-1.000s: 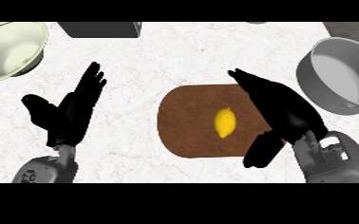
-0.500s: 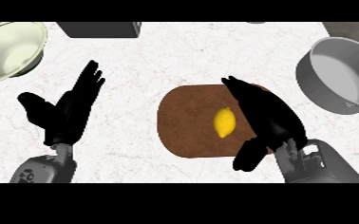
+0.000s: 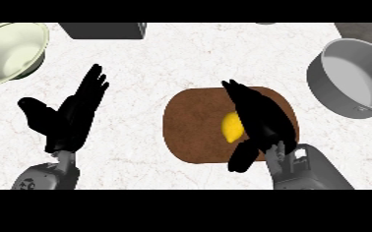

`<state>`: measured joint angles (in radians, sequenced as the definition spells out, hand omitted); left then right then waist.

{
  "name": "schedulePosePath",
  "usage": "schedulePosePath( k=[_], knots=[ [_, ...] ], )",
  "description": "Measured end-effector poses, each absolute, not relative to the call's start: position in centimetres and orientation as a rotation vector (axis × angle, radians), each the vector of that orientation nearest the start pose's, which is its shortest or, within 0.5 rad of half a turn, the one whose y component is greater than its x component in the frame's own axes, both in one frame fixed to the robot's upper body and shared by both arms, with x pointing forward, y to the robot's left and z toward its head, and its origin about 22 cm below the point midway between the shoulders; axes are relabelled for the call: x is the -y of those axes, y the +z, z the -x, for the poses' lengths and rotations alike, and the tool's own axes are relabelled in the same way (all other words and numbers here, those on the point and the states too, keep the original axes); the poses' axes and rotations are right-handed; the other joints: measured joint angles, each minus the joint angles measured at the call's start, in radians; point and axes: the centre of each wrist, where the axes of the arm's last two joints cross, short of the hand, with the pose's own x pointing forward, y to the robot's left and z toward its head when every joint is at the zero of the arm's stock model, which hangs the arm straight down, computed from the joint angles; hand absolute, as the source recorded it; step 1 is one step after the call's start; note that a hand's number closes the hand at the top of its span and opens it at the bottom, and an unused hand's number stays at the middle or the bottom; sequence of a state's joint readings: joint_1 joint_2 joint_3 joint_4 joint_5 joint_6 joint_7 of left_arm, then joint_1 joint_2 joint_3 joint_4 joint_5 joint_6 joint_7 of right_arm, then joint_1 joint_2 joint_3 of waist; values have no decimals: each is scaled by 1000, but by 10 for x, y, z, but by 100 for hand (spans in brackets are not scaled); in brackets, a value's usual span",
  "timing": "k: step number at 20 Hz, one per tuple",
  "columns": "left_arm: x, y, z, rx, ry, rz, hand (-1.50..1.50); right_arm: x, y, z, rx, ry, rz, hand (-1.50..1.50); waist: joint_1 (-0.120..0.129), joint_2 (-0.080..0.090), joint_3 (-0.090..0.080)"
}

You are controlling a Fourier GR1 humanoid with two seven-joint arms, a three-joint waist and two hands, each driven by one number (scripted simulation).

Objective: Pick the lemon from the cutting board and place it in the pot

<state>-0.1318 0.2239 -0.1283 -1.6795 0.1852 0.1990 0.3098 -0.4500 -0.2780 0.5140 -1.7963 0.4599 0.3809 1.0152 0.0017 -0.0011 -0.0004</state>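
Observation:
A yellow lemon (image 3: 231,127) lies on the brown round-cornered cutting board (image 3: 193,128) in the middle of the counter. My right hand (image 3: 260,118) lies over the lemon's right side with straight fingers pointing up and left, hiding part of the fruit; its thumb hangs down at the board's lower edge. The grey pot (image 3: 347,81) stands at the right edge, apart from the board. At the left, my left hand (image 3: 69,115) rests open with its fingers up.
A pale green bowl (image 3: 18,49) sits at the upper left corner. A dark grey box (image 3: 103,30) stands at the counter's top edge. White marbled counter stretches between the left hand and the board.
My right hand has slid left across the cutting board and now covers the lemon's right side. The left hand has barely moved.

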Motion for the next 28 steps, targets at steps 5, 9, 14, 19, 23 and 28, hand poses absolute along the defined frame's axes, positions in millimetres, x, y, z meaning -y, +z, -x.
schedulePosePath(
  k=[5,9,14,19,23,28],
  knots=[
    [-228,61,-267,1474,-18,-20,0,115,123,-274,995,1146,677,-150,1,1,0],
    [-232,61,-265,1472,-17,-15,0,110,113,-285,958,1151,696,-150,3,1,0],
    [-230,61,-266,1473,-13,-16,0,109,91,-289,895,1195,706,-150,2,1,0],
    [-226,64,-268,1477,-17,-19,0,106,82,-298,830,1217,725,-150,2,1,0],
    [-229,69,-267,1472,-17,-18,0,112,69,-300,775,1245,733,-150,1,1,0],
    [-227,66,-269,1470,-15,-16,0,111,60,-304,743,1252,739,-150,1,1,0]
  ],
)
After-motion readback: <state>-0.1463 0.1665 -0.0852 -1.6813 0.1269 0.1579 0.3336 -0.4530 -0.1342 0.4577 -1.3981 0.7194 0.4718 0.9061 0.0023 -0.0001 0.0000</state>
